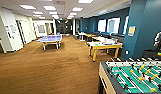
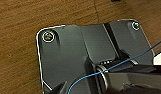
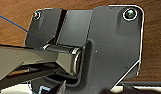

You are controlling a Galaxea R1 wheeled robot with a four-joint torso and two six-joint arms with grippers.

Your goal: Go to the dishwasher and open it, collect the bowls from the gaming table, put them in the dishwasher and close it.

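Carpet (image 1: 46, 67) lay open across the left of the head view, with a white door (image 1: 11, 30) on the wall there. Further back stood a blue ping-pong table (image 1: 49, 38). Right of centre was the gaming table (image 1: 106, 46), yellow-legged, something small on its tabletop, too blurred to call bowls. Nearest right, the foosball table (image 1: 131, 77) sat close: judged risk was clipping its corner while driving past. Dishwasher not located. Jaws: state could not be told on either arm.

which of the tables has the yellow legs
The gaming table by the blue wall; the ping-pong table has a blue top, the foosball table a green field.
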